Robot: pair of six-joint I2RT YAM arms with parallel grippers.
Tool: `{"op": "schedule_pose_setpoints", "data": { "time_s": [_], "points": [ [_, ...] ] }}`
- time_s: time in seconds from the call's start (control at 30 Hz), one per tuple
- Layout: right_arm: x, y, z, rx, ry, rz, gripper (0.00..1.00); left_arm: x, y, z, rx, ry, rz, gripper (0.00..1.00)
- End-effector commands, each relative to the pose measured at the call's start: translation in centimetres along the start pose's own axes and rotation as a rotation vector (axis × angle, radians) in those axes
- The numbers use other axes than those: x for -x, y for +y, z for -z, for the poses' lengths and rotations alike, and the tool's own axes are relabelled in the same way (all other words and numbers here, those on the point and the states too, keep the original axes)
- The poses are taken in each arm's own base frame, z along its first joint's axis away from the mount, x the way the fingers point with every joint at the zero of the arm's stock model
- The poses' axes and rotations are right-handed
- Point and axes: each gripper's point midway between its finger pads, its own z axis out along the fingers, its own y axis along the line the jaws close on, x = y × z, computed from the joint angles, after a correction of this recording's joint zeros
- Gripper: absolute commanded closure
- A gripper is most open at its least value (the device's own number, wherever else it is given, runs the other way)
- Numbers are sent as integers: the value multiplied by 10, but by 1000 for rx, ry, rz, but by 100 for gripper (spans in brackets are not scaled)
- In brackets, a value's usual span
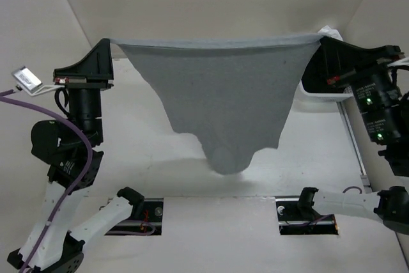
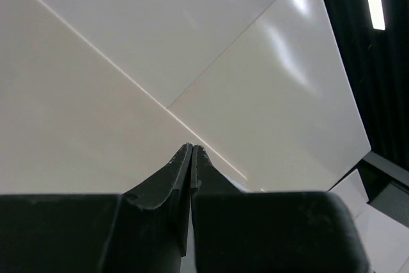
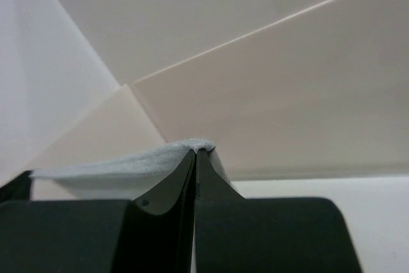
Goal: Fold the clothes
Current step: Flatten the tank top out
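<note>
Zero folds made: above the worktop [image 1: 319, 151], the grey top [image 1: 223, 94] hangs stretched; all folding remains, I judge. My left end effector [image 1: 107, 43] and right end effector [image 1: 319, 39] each pinch an upper corner, jaws closed.

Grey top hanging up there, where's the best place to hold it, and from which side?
Probably by the two ends of its top edge, one from each outer side, just where the left gripper and right gripper pinch the grey top now. That edge is pulled straight, and the rest hangs freely to a point, spread for folding.
</note>
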Motion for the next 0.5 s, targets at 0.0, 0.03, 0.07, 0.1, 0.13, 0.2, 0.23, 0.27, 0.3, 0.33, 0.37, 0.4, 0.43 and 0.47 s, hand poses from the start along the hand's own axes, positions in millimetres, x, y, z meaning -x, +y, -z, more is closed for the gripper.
{"op": "schedule_pose_setpoints", "data": {
  "time_s": [0.0, 0.03, 0.07, 0.1, 0.13, 0.2, 0.23, 0.27, 0.3, 0.33, 0.37, 0.4, 0.43, 0.47],
  "points": [
    [-22, -4, -32, -34, 14, 183, 99, -8, 6, -27, 38, -29, -85, 100],
    [-31, -7, -43, -34, 23, 190, 99, -17, 14, -34, 61, -23, -108, 100],
    [-40, -13, -55, -36, 39, 195, 99, -28, 23, -42, 82, -9, -128, 100],
    [-54, -22, -69, -45, 69, 199, 99, -41, 35, -51, 108, 6, -154, 100],
    [-69, -30, -84, -40, 105, 188, 99, -53, 51, -60, 141, 21, -177, 100],
    [-95, -47, -109, -36, 167, 162, 99, -80, 84, -75, 194, 67, -209, 100],
    [-109, -60, -124, -44, 194, 148, 99, -92, 103, -82, 225, 87, -217, 100],
    [-122, -71, -138, -49, 217, 134, 99, -106, 122, -90, 254, 114, -211, 100],
    [-132, -81, -152, -53, 233, 126, 99, -115, 140, -98, 278, 137, -207, 100],
    [-142, -89, -166, -53, 246, 122, 99, -121, 154, -107, 295, 149, -203, 100],
    [-147, -97, -180, -64, 251, 123, 99, -124, 166, -117, 309, 157, -194, 100],
    [-148, -103, -193, -74, 250, 124, 100, -126, 173, -127, 316, 163, -188, 100],
    [-145, -108, -205, -84, 245, 128, 100, -126, 175, -139, 314, 163, -187, 100],
    [-140, -108, -214, -87, 240, 128, 100, -124, 174, -150, 310, 161, -190, 100]
  ]
}}
